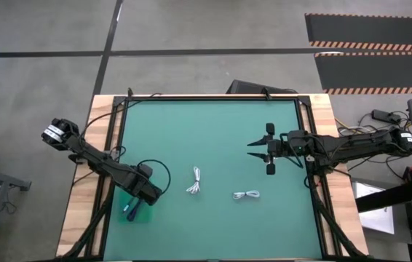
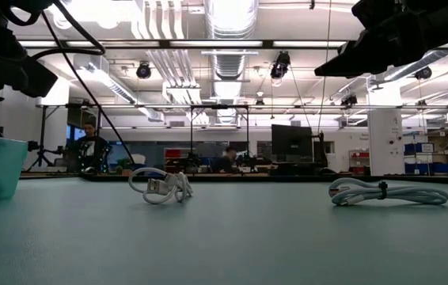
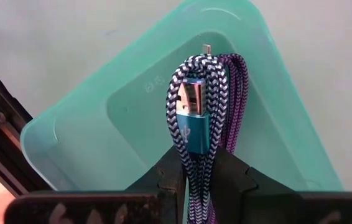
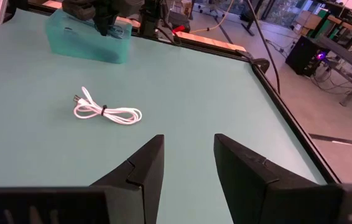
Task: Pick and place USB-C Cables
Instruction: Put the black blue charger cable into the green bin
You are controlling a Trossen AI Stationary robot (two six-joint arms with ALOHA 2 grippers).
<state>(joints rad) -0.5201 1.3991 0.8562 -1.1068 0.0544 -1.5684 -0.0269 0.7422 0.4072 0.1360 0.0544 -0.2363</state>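
Two white USB-C cables lie coiled on the green mat: one near the middle, the other to its right. My left gripper hangs over a teal bin at the table's near left and is shut on a braided blue-white and purple cable bundle. My right gripper is open, above the mat on the right side, farther back than both white cables and touching nothing. My left gripper pinches the braided bundle between its two fingers, with the strands running through the gap. The fingers point down from above into the bin. The bundle's looped end and teal connector stick out past the fingertips toward the bin's floor; whether they touch it I cannot tell.
A raised dark frame and wooden border edge the mat. Black robot wires loop beside the left arm. Open mat lies between the two white cables and the bin. Beyond the table is a workshop with desks and people.
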